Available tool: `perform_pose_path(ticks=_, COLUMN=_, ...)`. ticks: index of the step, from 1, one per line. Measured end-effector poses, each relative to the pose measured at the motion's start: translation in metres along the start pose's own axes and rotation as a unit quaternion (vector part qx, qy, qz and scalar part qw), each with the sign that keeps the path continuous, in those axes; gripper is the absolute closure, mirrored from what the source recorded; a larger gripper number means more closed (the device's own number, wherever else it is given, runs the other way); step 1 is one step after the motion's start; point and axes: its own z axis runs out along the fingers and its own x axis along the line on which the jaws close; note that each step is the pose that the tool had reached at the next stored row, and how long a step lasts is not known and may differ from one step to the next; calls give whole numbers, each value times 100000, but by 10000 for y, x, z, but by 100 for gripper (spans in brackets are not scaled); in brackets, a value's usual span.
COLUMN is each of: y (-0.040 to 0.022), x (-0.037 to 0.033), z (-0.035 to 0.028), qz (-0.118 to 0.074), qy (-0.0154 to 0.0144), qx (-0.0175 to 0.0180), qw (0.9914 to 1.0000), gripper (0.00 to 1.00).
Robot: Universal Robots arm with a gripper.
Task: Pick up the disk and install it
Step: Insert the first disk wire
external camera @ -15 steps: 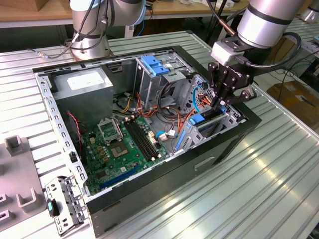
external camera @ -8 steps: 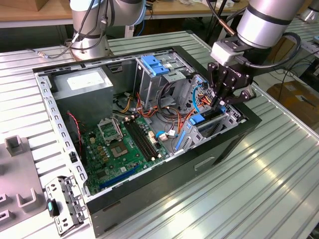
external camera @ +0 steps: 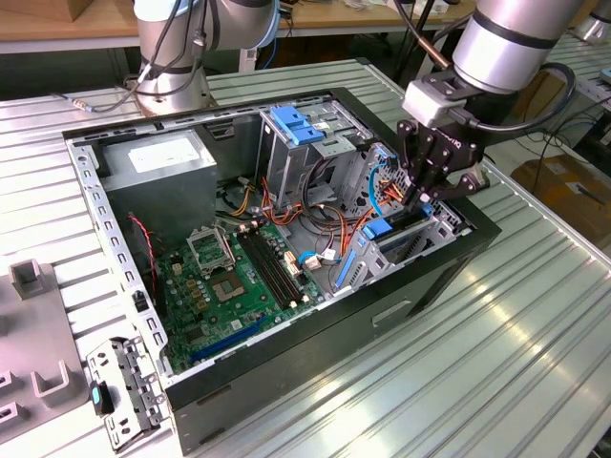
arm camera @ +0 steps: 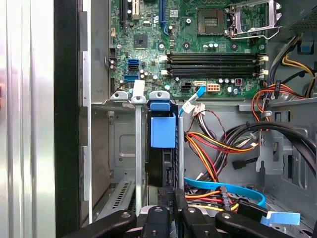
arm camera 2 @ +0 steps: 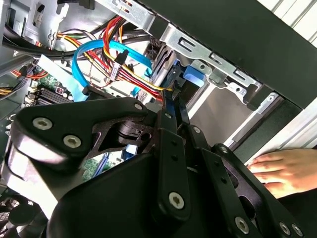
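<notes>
Edgewise, the disk (arm camera: 162, 148) stands in its bay, end effector (arm camera: 171, 196) clamped on it.

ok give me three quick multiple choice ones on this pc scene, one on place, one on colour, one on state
1. Where is the end effector?
A. over the grey power supply
B. at the drive bay
C. over the table, outside the case

2. What colour is the tab on the disk?
A. red
B. white
C. blue

3. How is the disk placed?
A. flat on the table
B. on edge inside the drive bay
C. lifted above the case

Answers:
1 B: the end effector reaches down into the drive bay at the exterior view's right.
2 C: in the first wrist view the tab is blue.
3 B: the disk stands on edge between the bay's metal walls.
</notes>
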Motion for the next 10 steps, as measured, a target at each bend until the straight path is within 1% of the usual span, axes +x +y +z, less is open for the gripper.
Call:
perform_pose_path(ticks=5, y=0, x=0, z=22, qz=-17, qy=-57, qx=1, qw=100000, gripper=84)
perform_pose_path(ticks=6, y=0, x=-1, z=34, qz=-16, qy=-152, qx=0, qw=100000, gripper=84)
perform_pose_path(ticks=10, y=1, x=-1, z=65, qz=-15, qy=-306, qx=-5, qw=100000, gripper=84)
